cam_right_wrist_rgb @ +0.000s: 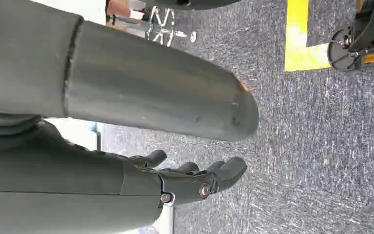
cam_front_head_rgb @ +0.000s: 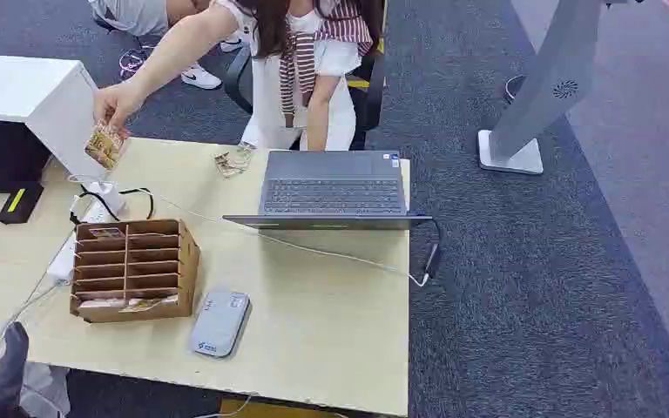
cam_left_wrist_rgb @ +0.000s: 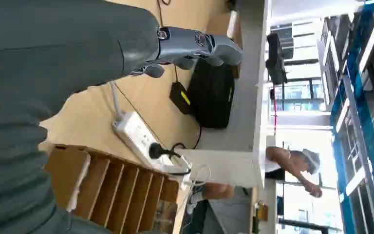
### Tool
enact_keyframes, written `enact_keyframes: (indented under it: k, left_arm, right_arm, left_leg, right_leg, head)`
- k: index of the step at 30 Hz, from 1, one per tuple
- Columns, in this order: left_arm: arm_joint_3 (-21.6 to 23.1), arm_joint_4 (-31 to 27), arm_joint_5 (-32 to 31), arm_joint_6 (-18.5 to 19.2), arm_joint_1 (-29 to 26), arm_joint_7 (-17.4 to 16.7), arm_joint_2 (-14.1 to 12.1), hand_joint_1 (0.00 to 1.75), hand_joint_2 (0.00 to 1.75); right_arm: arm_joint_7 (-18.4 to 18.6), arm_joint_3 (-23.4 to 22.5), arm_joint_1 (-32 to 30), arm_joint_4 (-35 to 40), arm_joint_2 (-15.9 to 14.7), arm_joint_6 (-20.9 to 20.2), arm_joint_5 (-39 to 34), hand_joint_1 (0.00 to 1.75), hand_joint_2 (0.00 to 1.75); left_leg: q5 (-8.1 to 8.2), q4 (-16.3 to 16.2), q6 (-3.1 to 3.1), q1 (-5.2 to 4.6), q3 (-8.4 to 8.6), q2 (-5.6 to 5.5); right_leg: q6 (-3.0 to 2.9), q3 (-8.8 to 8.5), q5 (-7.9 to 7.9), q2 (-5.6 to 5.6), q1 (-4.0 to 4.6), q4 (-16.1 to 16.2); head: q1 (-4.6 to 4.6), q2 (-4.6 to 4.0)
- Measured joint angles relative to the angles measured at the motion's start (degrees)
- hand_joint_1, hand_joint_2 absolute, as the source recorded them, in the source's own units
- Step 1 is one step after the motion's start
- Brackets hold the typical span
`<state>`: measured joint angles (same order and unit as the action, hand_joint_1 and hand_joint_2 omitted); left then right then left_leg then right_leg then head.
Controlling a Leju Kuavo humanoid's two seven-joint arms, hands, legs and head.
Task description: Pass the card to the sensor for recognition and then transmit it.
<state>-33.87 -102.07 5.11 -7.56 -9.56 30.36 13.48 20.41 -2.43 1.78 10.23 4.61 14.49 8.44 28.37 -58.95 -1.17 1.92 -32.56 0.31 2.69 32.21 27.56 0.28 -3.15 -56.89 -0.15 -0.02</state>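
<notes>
A person's hand (cam_front_head_rgb: 115,103) holds a small patterned card (cam_front_head_rgb: 104,144) above the far left corner of the pale wooden worktop (cam_front_head_rgb: 331,331). The flat grey card sensor (cam_front_head_rgb: 219,322) lies near the front edge, beside a brown slotted card box (cam_front_head_rgb: 135,270). The robot's left hand (cam_left_wrist_rgb: 195,46) and right hand (cam_right_wrist_rgb: 195,178) hold nothing, fingers loosely apart. The task appears not yet begun.

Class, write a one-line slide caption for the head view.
A person's hand holds a card over the far-left corner of a table bearing a wooden slotted rack, a grey reader and an open laptop.
</notes>
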Motion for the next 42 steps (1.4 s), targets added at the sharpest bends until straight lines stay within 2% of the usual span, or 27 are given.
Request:
enact_keyframes:
  k: [19,25,42]
  left_arm:
    - [16.11,7.74,-33.09,-1.51,14.90,-10.46,-4.98,0.00,1.75]
    - [19.58,9.62,-40.09,-2.03,18.54,-12.59,-5.90,0.00,1.75]
    - [32.76,20.13,-68.75,-4.96,32.34,-22.05,-10.12,0.00,1.75]
  right_arm:
    - [0.42,2.23,0.29,-0.15,0.02,0.92,3.10,0.00,0.00]
    - [0.44,2.62,0.34,-0.26,0.02,1.07,3.74,0.00,0.00]
    - [0.79,4.46,0.89,-0.46,0.04,1.07,6.91,0.00,0.00]
  left_leg:
    - [-0.02,-0.03,0.01,0.00,-0.06,-0.01]
    - [-0.02,-0.06,0.01,-0.01,0.01,0.02]
    - [-0.03,-0.07,0.01,-0.01,0.01,0.03]
  right_leg:
    - [0.00,-0.03,-0.02,0.02,0.00,-0.04]
    - [0.00,0.03,-0.02,0.06,0.00,-0.02]
    - [0.00,0.04,-0.07,0.08,-0.01,-0.03]
  head:
    - [0.00,0.00]
    - [-0.11,0.00]
    - [-0.11,0.00]
